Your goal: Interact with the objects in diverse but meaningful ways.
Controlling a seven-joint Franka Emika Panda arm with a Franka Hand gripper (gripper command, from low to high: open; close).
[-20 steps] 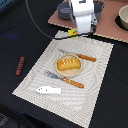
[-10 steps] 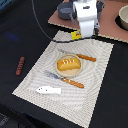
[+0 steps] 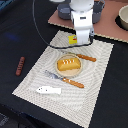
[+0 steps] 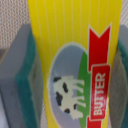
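The robot's white arm point(image 3: 81, 17) reaches down over the far end of a pale striped mat point(image 3: 95, 80) that lies on a dark table point(image 3: 15, 30). Its claw point(image 3: 80, 41) is pinching the yellow butter block point(image 3: 75, 40). In the wrist view the butter block point(image 4: 75, 65) fills almost the whole picture. It is yellow with thin lines, a red ribbon that says BUTTER, and a little black and white cow on a round picture. The grey fingers point(image 4: 17, 75) with green pads press on it from both sides. From the exterior view you cannot tell if the butter touches the mat or hangs just above it. Near the middle of the mat sits the golden bread loaf point(image 3: 68, 63) on a small round plate point(image 3: 58, 70). Just beside the plate, on the exterior view's right, lies a tool with an orange handle point(image 3: 86, 58); its metal end is hidden, so you cannot tell if it is the fork or the knife. Closer to the camera lies another tool with a grey metal end and an orange handle point(image 3: 65, 79), set at a slant. It is too blurry to say which one it is. The white fish point(image 3: 48, 90) lies flat near the close edge of the mat. The red-brown sausage point(image 3: 20, 65) lies off the mat on the dark table, well apart on the exterior view's left. Far back is a pinkish board point(image 3: 107, 27) with a grey thing point(image 3: 64, 11) and a pale bowl point(image 3: 122, 17) on it.
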